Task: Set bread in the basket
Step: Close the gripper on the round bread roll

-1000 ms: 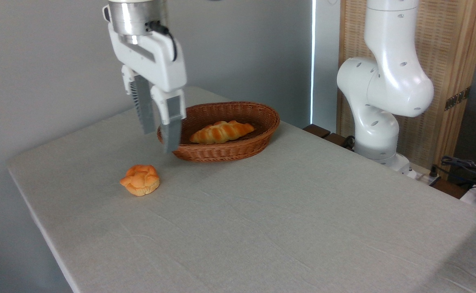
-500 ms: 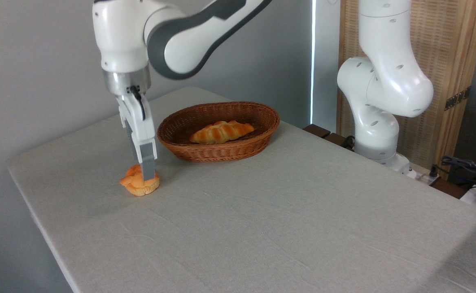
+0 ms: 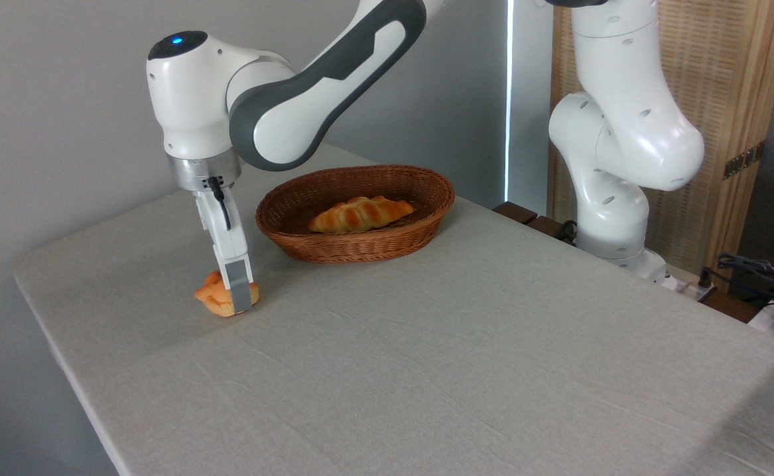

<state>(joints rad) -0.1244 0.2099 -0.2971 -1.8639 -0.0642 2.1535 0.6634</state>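
near finger (image 3: 241,294) covering bread's (image 3: 214,299) middle; far finger hidden, grip unclear; basket (image 3: 367,248) holding loaf (image 3: 359,214)

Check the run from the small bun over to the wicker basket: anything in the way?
Nothing visible. The gripper is down at the bun, and only bare tablecloth lies between it and the basket. The braided loaf already lies inside the basket, but its near-left part looks free.
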